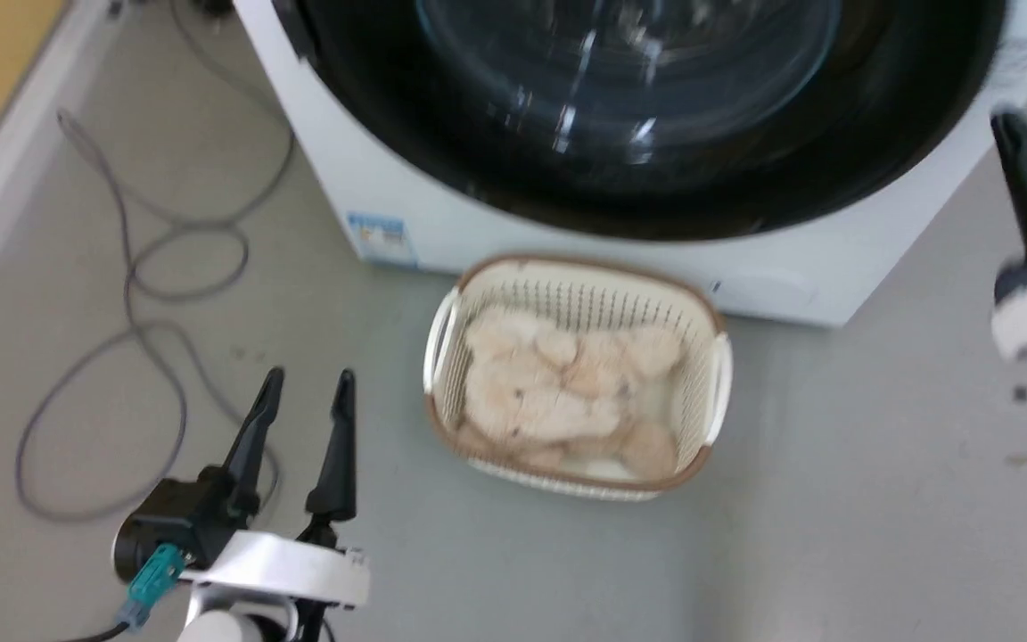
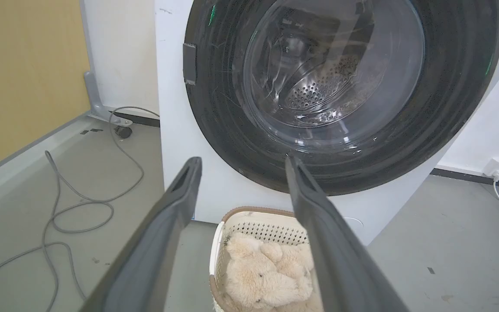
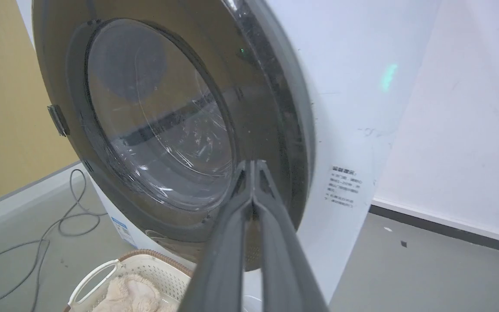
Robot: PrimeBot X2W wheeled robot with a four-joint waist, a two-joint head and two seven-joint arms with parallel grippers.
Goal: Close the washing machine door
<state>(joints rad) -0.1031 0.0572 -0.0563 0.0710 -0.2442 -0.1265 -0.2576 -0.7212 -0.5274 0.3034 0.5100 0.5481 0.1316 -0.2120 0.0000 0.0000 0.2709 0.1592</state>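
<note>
**A:** Door position?

**B:** How the door [image 2: 215,130] sits against the front of the washing machine [image 2: 172,130], I can't make out. The right wrist view shows its right rim and the white panel, but doesn't settle it. Whether it is latched, I cannot tell.

**A:** Grippers?

**B:** Right gripper [image 3: 254,164]: fingers pressed together with nothing between them, tips aimed at the door's lower rim and near it. Contact can't be confirmed. Left gripper [image 1: 310,379]: fingers apart and empty, low over the floor, well apart from the door, to the left of the basket [image 1: 567,264].

**A:** Step in hand?

**B:** My judgement is the closing push. Whether the swing is done, I cannot tell.

**A:** Next move?

**B:** Probably a firm push with the closed fingertips, square to the rim on the side away from the hinge, then a check for spring-back. The arm should stay above the basket and the plush toy [image 1: 549,392].
</note>
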